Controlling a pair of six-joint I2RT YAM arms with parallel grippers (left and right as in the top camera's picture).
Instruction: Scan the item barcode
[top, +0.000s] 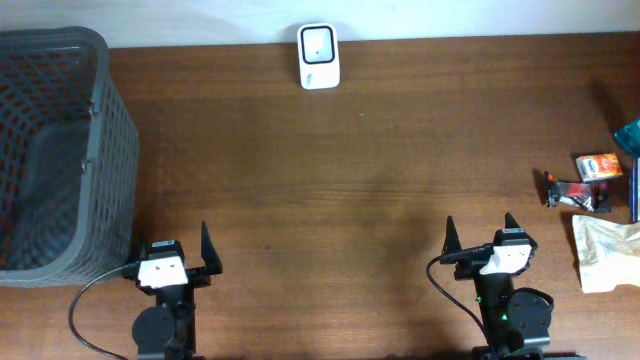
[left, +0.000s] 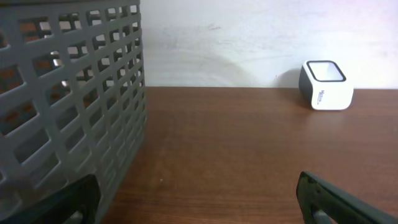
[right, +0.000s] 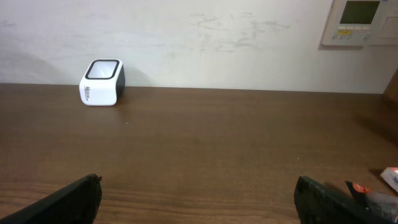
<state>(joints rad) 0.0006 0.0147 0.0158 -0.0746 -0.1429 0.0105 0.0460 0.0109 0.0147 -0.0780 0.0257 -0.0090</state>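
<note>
A white barcode scanner (top: 319, 56) with a dark window on top stands at the table's far edge, also seen as a small white cube (left: 325, 85) (right: 102, 82). Several packaged items lie at the right side: an orange box (top: 598, 166), a dark wrapped snack (top: 572, 194) and a pale pouch (top: 606, 252). My left gripper (top: 173, 250) stays open near the front edge, nothing between its fingers (left: 320, 196). My right gripper (top: 482, 235) is open too and empty, a little left of the pouch.
A tall grey mesh basket (top: 60, 150) fills the left side, close beside the left gripper, its wall (left: 68, 93) looming in the left wrist view. A teal packet (top: 630, 133) sits at the far right edge. Brown wooden table (top: 330, 200) spans between.
</note>
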